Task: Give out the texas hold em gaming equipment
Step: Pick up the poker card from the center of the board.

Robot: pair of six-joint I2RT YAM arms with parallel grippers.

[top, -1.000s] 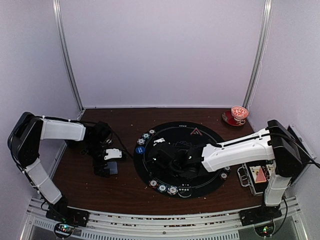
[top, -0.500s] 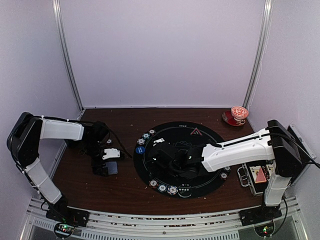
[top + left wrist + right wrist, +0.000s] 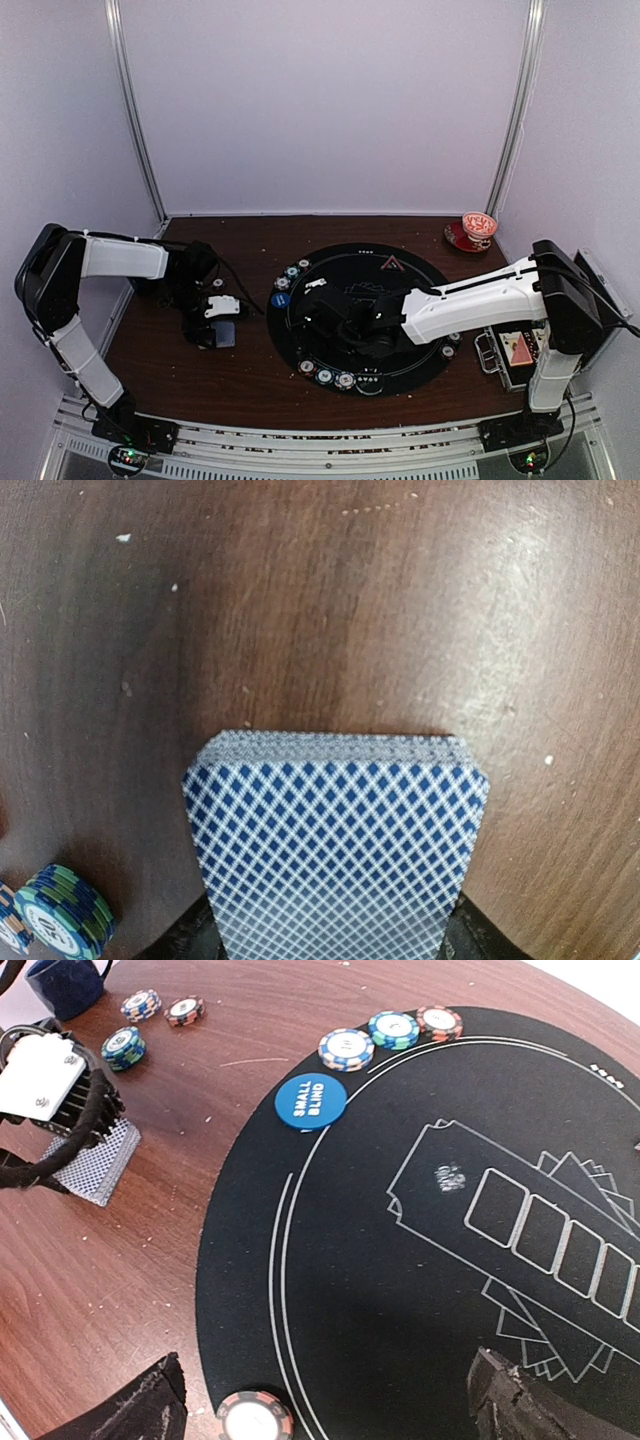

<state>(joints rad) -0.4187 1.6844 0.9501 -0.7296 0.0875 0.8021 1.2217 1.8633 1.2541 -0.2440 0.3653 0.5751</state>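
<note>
Left arm is clearly the one in play here. The deck of cards (image 3: 335, 850) lies flat on the bare wooden table (image 3: 330, 600), off the left side of the black mat (image 3: 400, 1300), and the left gripper (image 3: 208, 330) is right down over it. In the left wrist view the deck runs lengthwise straight out from the jaws, so the fingers sit on its two long edges and squeeze across the short way. Only dark slivers of finger show at the bottom corners, so I honestly can't tell if they're pinching the deck yet or just bracketing it. A teal chip (image 3: 60, 912) sits just beside, to the lower left.

The right gripper (image 3: 335, 1410) hangs over the mat with its jaws wide apart, holding nothing, well away from the cards.

Versus a second ago, the left jaws have drawn in a lot around the deck and the wrist has nudged slightly. The right arm looks the same.
</note>
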